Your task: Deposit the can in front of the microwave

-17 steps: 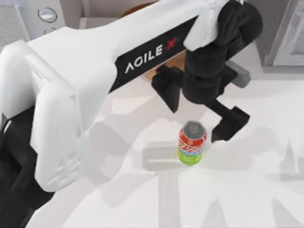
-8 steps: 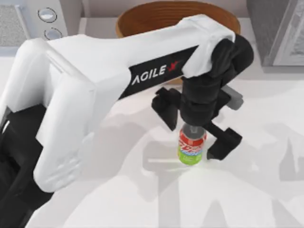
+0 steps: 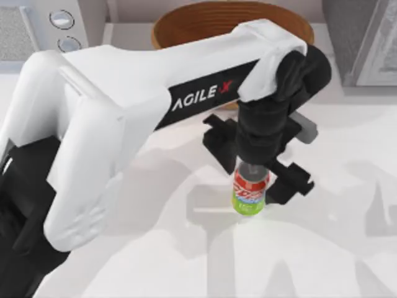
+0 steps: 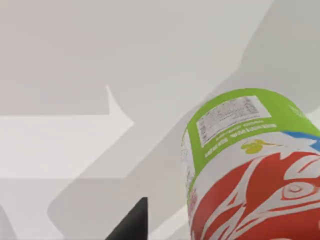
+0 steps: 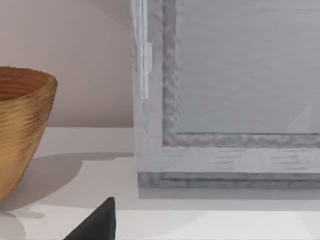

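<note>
The can (image 3: 250,194) stands upright on the white table right of centre, with its red band above the lime-green base; it looms large in the left wrist view (image 4: 250,170). My left gripper (image 3: 255,176) reaches down over it, open, one finger on each side. One dark fingertip (image 4: 131,221) stands a small gap off the can's side. The microwave (image 3: 37,25), pale with two round knobs, sits at the far left corner, well away from the can. My right arm is parked off to the right, open, with one fingertip (image 5: 95,222) in its wrist view.
A brown woven basket (image 3: 229,22) stands at the back centre, just behind the left arm's wrist, and appears again in the right wrist view (image 5: 22,130). A darker grey box with a white-framed panel (image 3: 366,37) occupies the far right corner (image 5: 225,100).
My left gripper has come down over the can, and its fingers have drawn in towards the can's sides. The can has stayed where it was.
</note>
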Available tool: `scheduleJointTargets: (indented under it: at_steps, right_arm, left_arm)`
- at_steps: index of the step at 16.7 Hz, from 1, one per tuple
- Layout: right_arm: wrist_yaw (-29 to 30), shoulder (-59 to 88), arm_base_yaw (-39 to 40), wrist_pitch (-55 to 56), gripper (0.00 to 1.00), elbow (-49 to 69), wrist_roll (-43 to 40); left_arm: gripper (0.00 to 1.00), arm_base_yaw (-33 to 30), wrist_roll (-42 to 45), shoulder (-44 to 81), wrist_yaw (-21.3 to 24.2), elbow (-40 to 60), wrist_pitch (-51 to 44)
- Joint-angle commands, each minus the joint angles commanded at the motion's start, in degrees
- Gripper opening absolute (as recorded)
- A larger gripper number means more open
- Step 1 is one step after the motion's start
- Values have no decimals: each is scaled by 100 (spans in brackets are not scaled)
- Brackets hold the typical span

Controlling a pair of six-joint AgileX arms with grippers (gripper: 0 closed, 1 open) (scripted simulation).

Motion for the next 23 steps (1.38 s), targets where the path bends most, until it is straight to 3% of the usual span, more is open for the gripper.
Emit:
scheduleJointTargets:
  at_steps: [8,18,23]
  right_arm:
    - [0,0,0,0,100,0,0]
    - [0,0,0,0,100,0,0]
    - [0,0,0,0,100,0,0]
  left_arm:
    - [2,0,0,0,0,0,0]
    - [0,6,5,-1,3,22,-23]
    - [0,0,1,-10,3,734,-752]
